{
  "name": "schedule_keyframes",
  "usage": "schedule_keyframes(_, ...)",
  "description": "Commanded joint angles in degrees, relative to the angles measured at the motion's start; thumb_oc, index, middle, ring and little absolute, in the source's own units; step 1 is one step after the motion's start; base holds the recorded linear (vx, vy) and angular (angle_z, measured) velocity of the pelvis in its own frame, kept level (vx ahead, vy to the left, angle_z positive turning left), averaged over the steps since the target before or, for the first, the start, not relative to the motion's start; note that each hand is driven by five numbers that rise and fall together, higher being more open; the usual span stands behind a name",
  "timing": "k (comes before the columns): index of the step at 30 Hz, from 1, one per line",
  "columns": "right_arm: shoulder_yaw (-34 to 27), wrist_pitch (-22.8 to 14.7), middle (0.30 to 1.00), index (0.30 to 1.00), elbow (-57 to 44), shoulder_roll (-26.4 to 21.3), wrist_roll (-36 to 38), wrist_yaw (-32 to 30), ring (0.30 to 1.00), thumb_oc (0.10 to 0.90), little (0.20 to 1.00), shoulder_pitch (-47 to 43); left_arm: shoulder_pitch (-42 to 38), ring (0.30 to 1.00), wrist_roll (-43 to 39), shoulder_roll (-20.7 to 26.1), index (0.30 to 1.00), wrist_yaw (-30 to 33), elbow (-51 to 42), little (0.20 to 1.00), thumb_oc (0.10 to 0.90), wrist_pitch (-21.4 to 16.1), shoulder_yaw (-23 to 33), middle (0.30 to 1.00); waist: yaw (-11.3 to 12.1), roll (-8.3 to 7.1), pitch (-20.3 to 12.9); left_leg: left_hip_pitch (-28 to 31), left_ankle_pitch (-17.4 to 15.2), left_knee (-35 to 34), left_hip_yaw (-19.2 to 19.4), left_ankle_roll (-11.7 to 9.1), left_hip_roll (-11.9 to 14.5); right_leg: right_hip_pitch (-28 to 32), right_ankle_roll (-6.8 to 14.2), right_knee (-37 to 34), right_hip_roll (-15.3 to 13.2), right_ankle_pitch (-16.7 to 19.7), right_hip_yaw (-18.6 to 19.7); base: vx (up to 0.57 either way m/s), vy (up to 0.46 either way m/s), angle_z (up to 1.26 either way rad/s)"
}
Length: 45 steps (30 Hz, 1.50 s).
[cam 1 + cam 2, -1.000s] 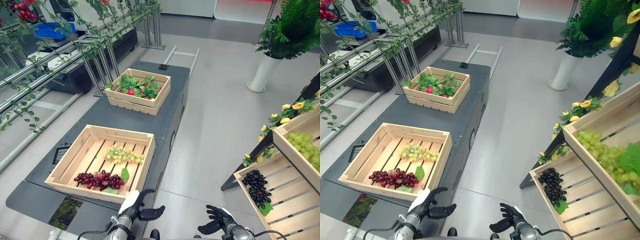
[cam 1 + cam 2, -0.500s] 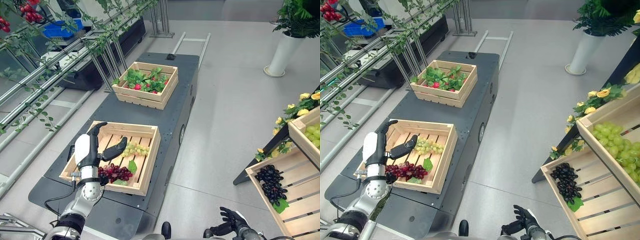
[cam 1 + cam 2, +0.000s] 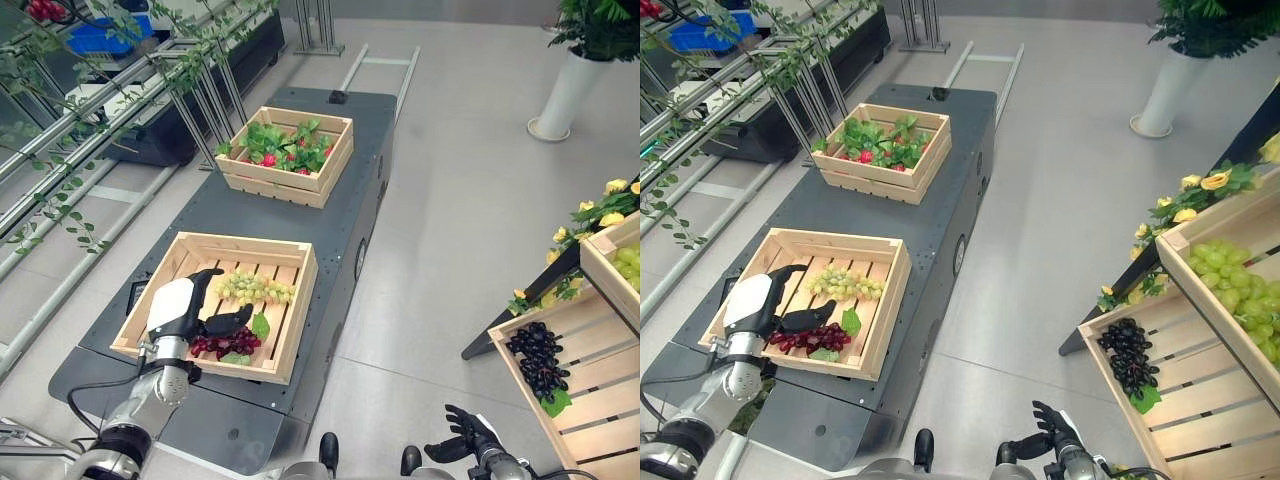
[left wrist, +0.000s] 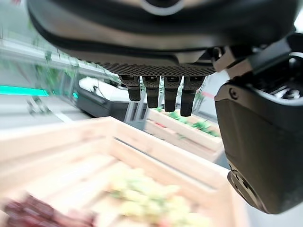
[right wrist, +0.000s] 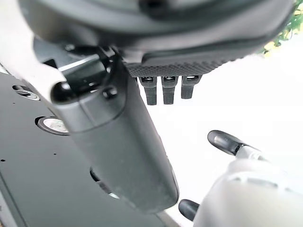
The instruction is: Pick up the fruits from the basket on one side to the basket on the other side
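A pale wooden crate (image 3: 240, 245) lies on the dark platform, holding a bunch of green grapes (image 3: 255, 290) and a bunch of red grapes (image 3: 228, 346) with a green leaf. My left hand (image 3: 178, 310) hovers open over the crate's near left part, its thumb (image 3: 230, 322) just above the red grapes and nothing held. The left wrist view looks past straight fingers (image 4: 161, 94) at the green grapes (image 4: 147, 198). My right hand (image 3: 465, 445) hangs open, low over the floor.
A second crate (image 3: 290, 150) with leaves and red fruit sits further back on the platform (image 3: 350, 210). Slanted wooden shelves on the right hold dark grapes (image 3: 535, 355) and green grapes (image 3: 628, 262). Metal racks with vines (image 3: 120, 110) line the left.
My left hand rose from the bottom edge to over the near crate, then dropped closer to the red grapes. The right hand stayed low. The camera shifted.
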Motion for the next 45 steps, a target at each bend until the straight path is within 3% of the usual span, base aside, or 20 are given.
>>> schedule_keyframes(1, 0.5, -4.3, 0.9, 0.9, -2.6, -2.8, 5.1, -0.1, 0.9, 0.8, 0.9, -6.9, -13.9, 0.9, 6.6, 8.5, 0.9, 8.1, 4.2, 0.9, 0.8, 5.0, -0.1, 0.9, -0.8, -0.77, 5.8, -1.5, -6.2, 4.1, -0.4, 1.2, -3.1, -4.3, -2.5, 9.6, -1.2, -5.1, -0.2, -0.21, 0.101, -0.02)
schedule_keyframes(2, 0.9, -4.6, 0.9, 0.9, -2.6, -3.8, 6.7, 0.8, 0.9, 0.8, 0.9, -9.1, -16.5, 0.9, 7.8, 9.8, 0.9, 9.1, 5.7, 0.9, 0.8, 7.0, -2.2, 0.9, -0.6, -0.96, 8.3, -4.7, -6.6, 7.9, 0.1, 1.1, -2.9, -7.0, -3.2, 12.9, -1.3, -6.1, -0.5, -0.22, 0.111, -0.01)
schedule_keyframes(4, 1.2, -4.7, 0.9, 0.9, -2.6, -4.3, 7.7, 1.2, 0.9, 0.8, 0.9, -10.4, -18.2, 0.9, 8.0, 10.2, 0.9, 9.7, 6.7, 0.9, 0.8, 7.9, -3.2, 0.9, -0.6, -1.04, 9.8, -6.5, -6.9, 10.1, 0.6, 1.0, -2.9, -8.7, -3.5, 15.1, -1.4, -6.8, -0.7, -0.17, 0.088, 0.01)
schedule_keyframes(7, 2.2, -5.0, 0.9, 0.9, -2.9, -5.5, 10.1, 2.2, 0.9, 0.8, 0.9, -13.6, -23.6, 0.9, 7.4, 12.5, 0.9, 10.8, 8.8, 0.9, 0.8, 10.2, -5.7, 0.9, -0.1, -1.46, 14.1, -13.3, -8.1, 18.1, 2.4, 0.8, -2.7, -15.2, -4.5, 24.3, -2.1, -9.6, -1.7, -0.19, 0.102, -0.04)
schedule_keyframes(14, 3.5, -5.6, 0.9, 0.9, -4.5, -6.9, 10.9, 1.9, 0.9, 0.8, 0.9, -16.2, -30.9, 0.9, 9.3, 15.1, 0.9, 10.6, 10.4, 0.9, 0.8, 14.2, -9.7, 0.9, 0.0, -3.09, 18.1, -24.3, -12.8, 32.9, 3.3, 1.4, -2.3, -25.1, -6.2, 38.5, -3.3, -14.5, -1.7, -0.11, 0.08, 0.04)
schedule_keyframes(24, 4.7, -6.7, 0.9, 0.9, -5.7, -8.4, 11.0, 3.0, 0.9, 0.8, 0.9, -18.9, -35.7, 0.9, 15.7, 18.2, 0.9, 8.3, 10.2, 0.9, 0.8, 19.8, -14.8, 0.9, -0.2, -3.14, 18.7, -33.8, -16.2, 42.1, 4.7, 2.0, -1.3, -34.8, -7.3, 48.8, -4.0, -17.6, -0.3, -0.04, 0.082, 0.01)
schedule_keyframes(35, 6.6, -6.1, 0.9, 0.9, -8.3, -9.0, 11.8, 3.8, 0.9, 0.8, 0.9, -20.9, -40.2, 0.9, 23.4, 22.6, 0.9, -4.6, 7.6, 0.9, 0.8, 25.3, -20.2, 0.9, 0.4, -4.18, 18.7, -39.7, -17.2, 45.8, 4.7, 2.2, -0.6, -40.8, -7.3, 52.7, -3.9, -18.1, -0.2, -0.01, 0.026, 0.02)
schedule_keyframes(40, 6.5, -6.5, 0.9, 0.9, -8.5, -9.2, 12.7, 4.7, 0.9, 0.8, 0.9, -20.8, -42.2, 0.9, 27.0, 24.3, 0.9, -8.6, 5.5, 0.9, 0.8, 26.8, -22.0, 0.9, 0.7, -4.73, 18.7, -41.6, -17.7, 46.8, 4.8, 2.4, -0.1, -42.6, -7.1, 53.7, -4.3, -18.1, -0.7, -0.01, 0.013, 0.09)
schedule_keyframes(45, 6.9, -6.3, 0.9, 0.9, -9.2, -8.9, 13.5, 5.0, 0.9, 0.8, 0.9, -21.1, -45.2, 0.9, 28.1, 25.2, 0.9, -12.1, 4.3, 0.9, 0.8, 25.9, -24.1, 0.9, 1.0, -5.62, 18.7, -43.5, -17.7, 47.4, 4.7, 2.4, 0.2, -44.0, -7.0, 54.1, -4.4, -17.9, -1.7, 0.0, -0.001, 0.05)
